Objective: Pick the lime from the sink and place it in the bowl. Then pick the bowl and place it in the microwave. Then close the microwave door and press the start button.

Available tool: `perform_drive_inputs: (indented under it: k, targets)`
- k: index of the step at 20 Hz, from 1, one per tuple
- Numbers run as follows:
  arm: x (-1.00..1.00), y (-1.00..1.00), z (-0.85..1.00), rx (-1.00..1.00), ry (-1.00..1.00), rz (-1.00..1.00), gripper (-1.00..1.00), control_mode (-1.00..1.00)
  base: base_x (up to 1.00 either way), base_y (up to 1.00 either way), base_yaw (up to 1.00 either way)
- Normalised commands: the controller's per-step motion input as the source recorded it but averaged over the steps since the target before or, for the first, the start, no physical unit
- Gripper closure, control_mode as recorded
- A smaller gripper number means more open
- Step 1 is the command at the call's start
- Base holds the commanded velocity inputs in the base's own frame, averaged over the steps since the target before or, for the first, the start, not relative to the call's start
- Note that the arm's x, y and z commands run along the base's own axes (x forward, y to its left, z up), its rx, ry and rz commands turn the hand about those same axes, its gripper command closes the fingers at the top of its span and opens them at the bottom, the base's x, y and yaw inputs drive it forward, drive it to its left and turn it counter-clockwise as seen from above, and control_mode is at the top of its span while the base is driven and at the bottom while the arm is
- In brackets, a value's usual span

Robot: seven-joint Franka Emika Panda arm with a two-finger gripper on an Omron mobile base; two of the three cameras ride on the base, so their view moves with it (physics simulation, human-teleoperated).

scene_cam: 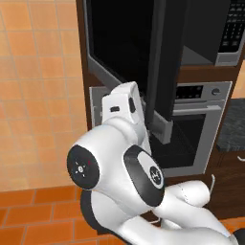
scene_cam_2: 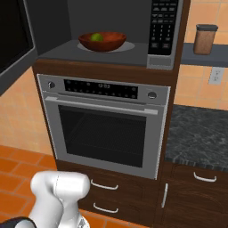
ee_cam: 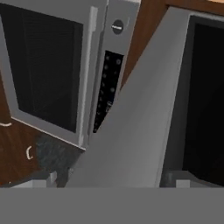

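Lime (scene_cam_2: 96,37) in bowl (scene_cam_2: 102,41), upper centre of right base view, inside microwave (scene_cam_2: 111,55). Microwave door (scene_cam: 165,62) open. Hand (ee_cam: 109,177) apart, empty, beside door edge. Risk: glancing push slips off edge, door stays ajar; fingers could snag on door.

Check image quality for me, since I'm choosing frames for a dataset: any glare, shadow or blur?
Right base view: even light, sharp; bowl and lime clear, cavity behind dim. Left base view: microwave door flat black, no glare. Hand view: tilted, door edge close, soft.
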Motion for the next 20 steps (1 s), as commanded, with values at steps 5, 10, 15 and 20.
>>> perform_drive_inputs:
  k: [5,10,15,20]
  targets:
    - [0.3,-1.0,0.35,0.11,-0.04,0.0,-1.0,-1.0,0.0,0.0,0.0]
    - [0.94,-1.0,0.2,0.1,0.02,0.0,-1.0,-1.0,0.0,0.0,0.0]
    - [1.0,-1.0,0.18,0.09,0.05,0.0,-1.0,-1.0,0.0,0.0,0.0]
    - [1.0,-0.95,0.13,0.08,0.08,0.01,-1.0,-1.0,0.0,0.0,0.0]
